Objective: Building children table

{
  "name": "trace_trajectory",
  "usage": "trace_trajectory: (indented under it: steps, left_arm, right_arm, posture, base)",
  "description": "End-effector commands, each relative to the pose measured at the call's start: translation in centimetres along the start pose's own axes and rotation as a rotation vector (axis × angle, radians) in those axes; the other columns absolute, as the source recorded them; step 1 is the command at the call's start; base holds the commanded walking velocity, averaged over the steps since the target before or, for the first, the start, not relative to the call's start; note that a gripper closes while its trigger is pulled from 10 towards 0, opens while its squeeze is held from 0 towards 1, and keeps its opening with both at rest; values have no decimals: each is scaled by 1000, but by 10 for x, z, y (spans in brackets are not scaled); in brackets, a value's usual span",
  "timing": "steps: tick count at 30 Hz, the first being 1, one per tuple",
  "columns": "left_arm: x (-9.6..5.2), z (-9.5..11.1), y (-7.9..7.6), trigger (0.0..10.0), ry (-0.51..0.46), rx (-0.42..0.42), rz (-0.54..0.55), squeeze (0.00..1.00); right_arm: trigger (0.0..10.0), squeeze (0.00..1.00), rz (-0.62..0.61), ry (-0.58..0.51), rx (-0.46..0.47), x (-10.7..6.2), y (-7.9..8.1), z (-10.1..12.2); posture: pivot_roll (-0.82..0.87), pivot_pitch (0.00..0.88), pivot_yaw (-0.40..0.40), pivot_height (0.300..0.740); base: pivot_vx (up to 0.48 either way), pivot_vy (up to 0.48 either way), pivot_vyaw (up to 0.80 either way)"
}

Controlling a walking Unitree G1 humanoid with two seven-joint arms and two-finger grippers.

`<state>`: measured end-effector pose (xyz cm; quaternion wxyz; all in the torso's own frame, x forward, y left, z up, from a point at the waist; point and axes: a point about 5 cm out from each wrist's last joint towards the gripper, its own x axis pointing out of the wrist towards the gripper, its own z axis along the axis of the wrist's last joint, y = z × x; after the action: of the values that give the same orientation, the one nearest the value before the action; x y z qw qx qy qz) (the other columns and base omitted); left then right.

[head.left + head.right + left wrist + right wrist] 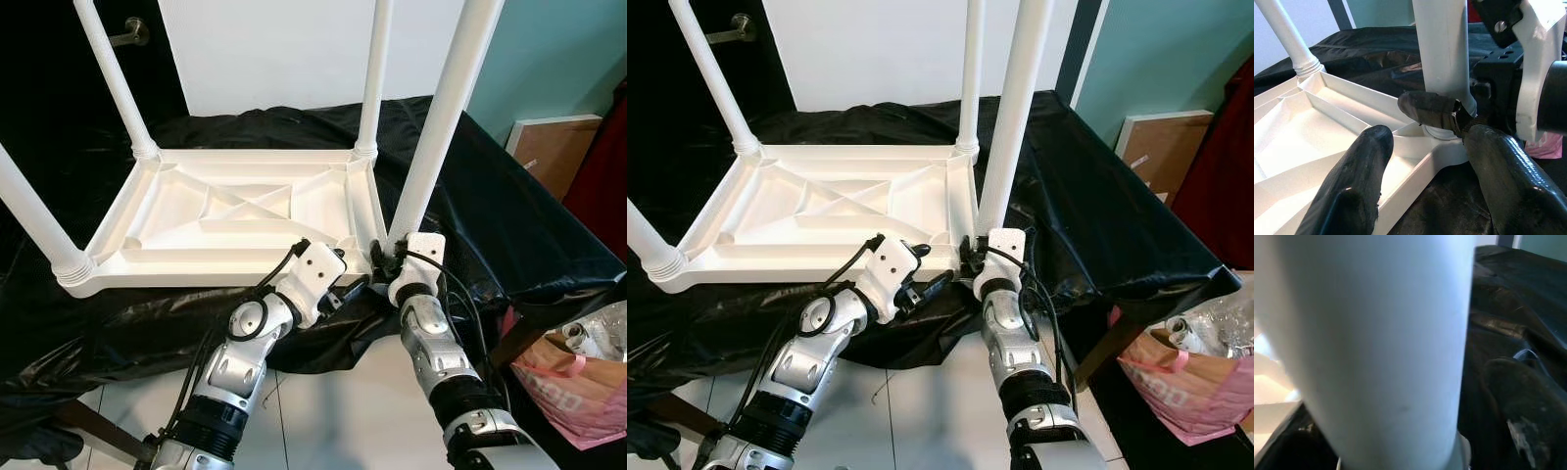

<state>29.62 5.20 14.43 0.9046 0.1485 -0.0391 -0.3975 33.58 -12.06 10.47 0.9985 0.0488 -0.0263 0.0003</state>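
A white plastic children's table lies upside down on a black cloth, with its legs pointing up. My right gripper is at the base of the near right leg, open around it just above the socket. One of its fingers wraps the front of the leg, and the other finger lies beside the leg. My left gripper is open at the same corner, its two fingers straddling the table's rim without closing on it.
The black cloth hangs over the front edge onto a white tiled floor. A pink bag with bottles stands low on the right. A brown board leans against the teal wall. A dark door with a handle is at the back left.
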Motion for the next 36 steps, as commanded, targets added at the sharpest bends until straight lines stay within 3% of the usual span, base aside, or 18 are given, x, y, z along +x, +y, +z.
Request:
trace_trajectory:
  steps: [1, 5, 7, 9, 10, 13, 17, 18, 25, 26, 29, 30, 36]
  left_arm:
    - [-1, -4, 1, 10000, 20, 4, 67, 0]
    - [-1, -4, 1, 10000, 18, 7, 65, 0]
    - [-1, -4, 1, 10000, 18, 7, 65, 0]
    - [-2, -5, 1, 10000, 20, 8, 61, 0]
    - [-2, -5, 1, 10000, 20, 8, 61, 0]
    - [-1, -5, 1, 10000, 22, 10, 52, 0]
    - [0, -4, 1, 10000, 21, 13, 48, 0]
    - [0, -3, 2, 10000, 20, 14, 47, 0]
    - [1, -3, 2, 10000, 18, 15, 47, 0]
    - [1, -2, 2, 10000, 16, 15, 48, 0]
    - [1, -2, 2, 10000, 16, 15, 48, 0]
    - [1, -2, 2, 10000, 15, 14, 53, 0]
    - [0, -2, 6, 10000, 17, 11, 79, 0]
  right_arm:
    - [10000, 1000, 15, -1, 13, -3, -3, -2]
    - [10000, 1000, 162, -14, 12, -9, -13, -2]
    - [10000, 1000, 162, -14, 12, -9, -13, -2]
    - [10000, 1000, 278, -10, -12, -10, -26, 0]
    - [10000, 1000, 278, -10, -12, -10, -26, 0]
    - [10000, 1000, 449, 18, -62, -6, -35, 4]
    - [10000, 1000, 519, 36, -87, 0, -36, 8]
    - [10000, 0, 603, 49, -104, 6, -32, 14]
    - [10000, 0, 654, 55, -146, 12, -27, 18]
    - [2157, 0, 665, 64, -166, 15, -26, 19]
    - [2157, 0, 665, 64, -166, 15, -26, 19]
    - [0, 0, 660, 75, -179, 17, -28, 19]
    - [0, 0, 657, 118, -184, 16, -39, 11]
  posture:
    - [-30, 0, -16, 740]
    - [-33, 0, -10, 740]
    - [-33, 0, -10, 740]
    - [-35, 0, -3, 740]
    - [-35, 0, -3, 740]
    - [-42, 0, 6, 740]
    - [-44, 0, 10, 740]
    - [-46, 0, 13, 740]
    - [-45, 0, 13, 740]
    - [-33, 0, 5, 740]
    - [-33, 0, 5, 740]
    - [-28, 0, 0, 740]
    - [-15, 0, -9, 740]
  base:
    - [0, 0, 0]
    - [0, 0, 0]
    - [0, 0, 0]
    - [0, 0, 0]
    - [0, 0, 0]
    - [0, 0, 0]
    - [0, 0, 0]
    - [0, 0, 0]
    - [0, 0, 0]
    - [0, 0, 0]
    - [0, 0, 0]
    - [0, 0, 0]
    - [0, 0, 0]
